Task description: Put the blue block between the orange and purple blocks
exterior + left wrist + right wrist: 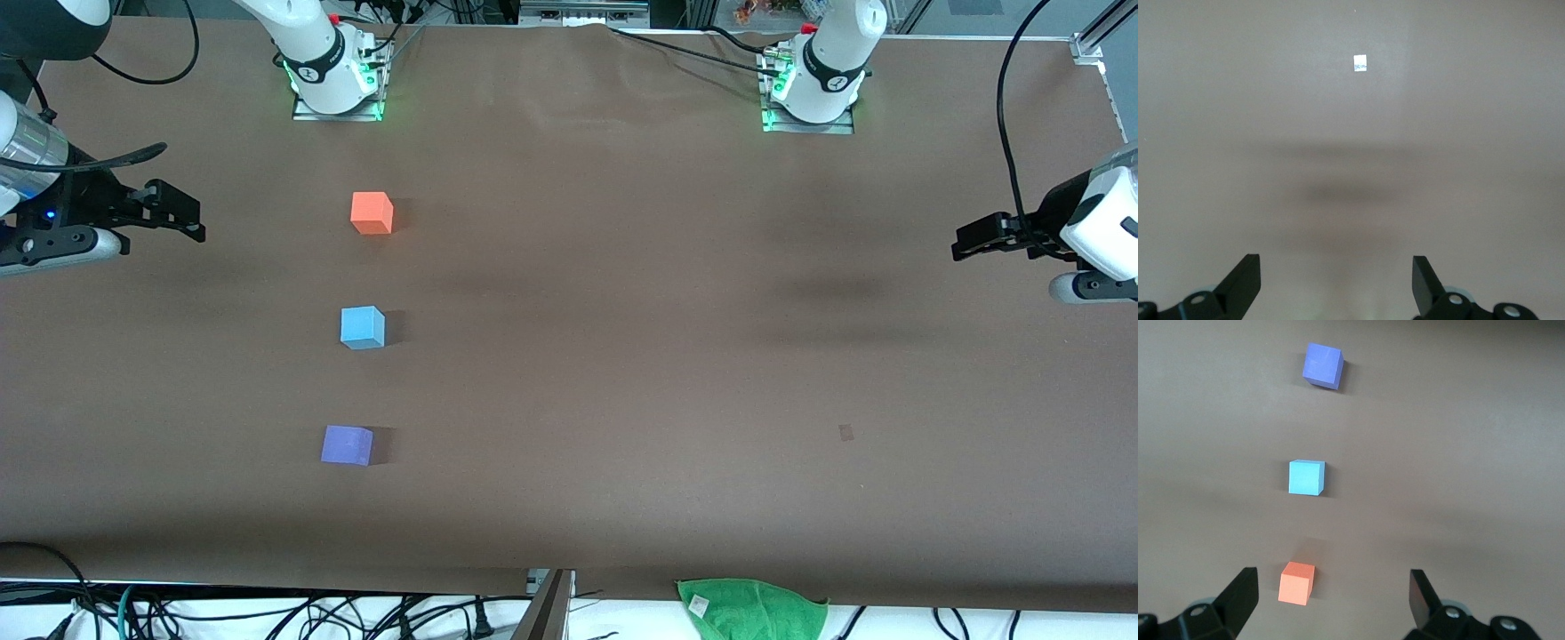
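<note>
- The matte blue block [363,327] sat on the brown table [622,356], between the orange block [372,213] and purple block [347,444].
- The left gripper [965,242] and right gripper [191,218] hung spread and empty over the table's ends.

Green cloth [754,609], nearer the front camera than the purple block [347,444], is cut off by the frame edge. Small pale tag [1360,63] on the table (markings illegible). Both wrist views crop their own fingers at the base.
</note>
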